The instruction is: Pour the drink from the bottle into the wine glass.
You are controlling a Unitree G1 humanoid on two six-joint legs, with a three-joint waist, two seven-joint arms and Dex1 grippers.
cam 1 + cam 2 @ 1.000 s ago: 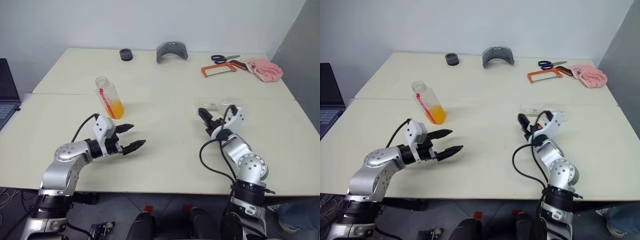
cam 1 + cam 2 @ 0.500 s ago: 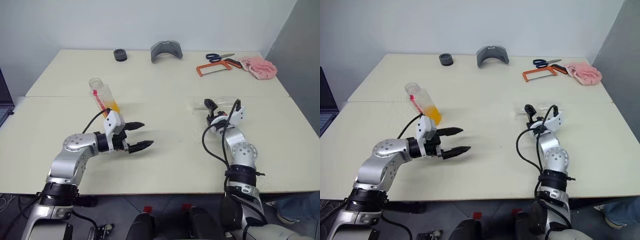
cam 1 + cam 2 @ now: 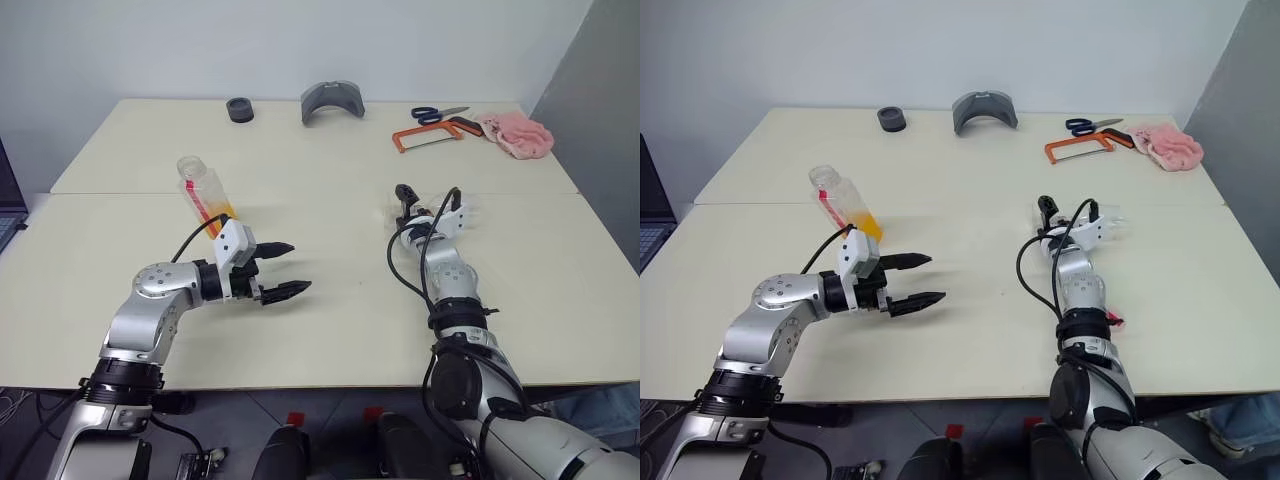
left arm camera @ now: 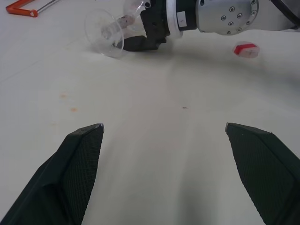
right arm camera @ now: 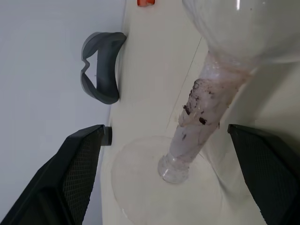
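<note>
Nearest the front edge of the desk (image 3: pixel 330 350), the left gripper (image 3: pixel 282 269) hangs well above the surface with its jaws spread wide and nothing between them. Just beyond it, toward the left edge, stands the bottle (image 3: pixel 205 196), upright, uncapped, with the drink (image 3: pixel 222 214) filling only its lower part. Its thin plastic will likely be light and may give under a hard squeeze, so a gentle hold around the middle of the body looks best. Toward the right edge, the right gripper (image 5: pixel 166 140) has its jaws wide on either side of the wine glass (image 5: pixel 201 110), which lies on its side; they are not closed on it. The glass looks fragile and slippery; the stem, wrapped in something rough, seems the safest place to grip.
</note>
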